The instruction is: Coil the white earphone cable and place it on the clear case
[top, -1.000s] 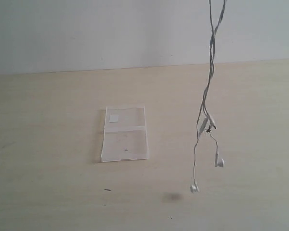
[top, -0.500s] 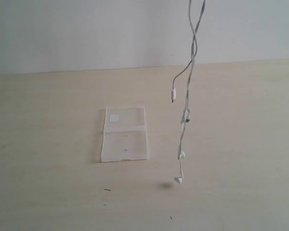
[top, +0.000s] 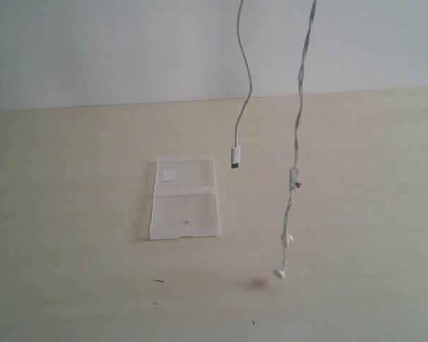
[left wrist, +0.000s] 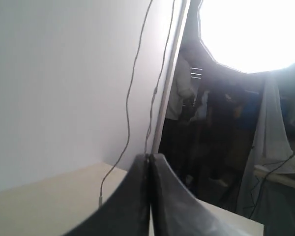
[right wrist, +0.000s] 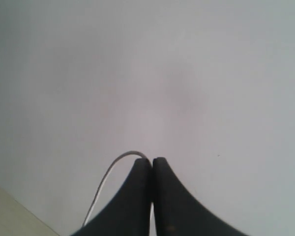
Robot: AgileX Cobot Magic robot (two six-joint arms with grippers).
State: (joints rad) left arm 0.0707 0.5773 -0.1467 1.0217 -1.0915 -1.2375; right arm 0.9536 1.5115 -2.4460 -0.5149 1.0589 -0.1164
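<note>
The clear case (top: 184,197) lies open and flat on the table, its white sticker (top: 169,175) on the far panel. The white earphone cable (top: 298,107) hangs in the air in two separate strands. One strand ends in a plug (top: 235,157) just above the case's right edge. The other carries the inline remote (top: 293,177) and the earbuds (top: 279,273), which dangle just above the table. My right gripper is above the exterior view, and my left gripper is out of it to the left. My left gripper (left wrist: 149,157) is shut with the cable (left wrist: 130,93) hanging beyond its tips. My right gripper (right wrist: 152,160) is shut with the cable (right wrist: 109,169) arcing out of it.
The pale wooden table (top: 357,142) ends at a white wall (top: 93,50) behind. A few small dark specks (top: 159,281) lie near the front. In the left wrist view, a dark room and a bright window (left wrist: 250,29) lie beyond the table's far edge.
The two strands, twisted together a second ago, have come apart. The plug strand has swung left toward the case, and the earbuds have swung left and then back to the right.
</note>
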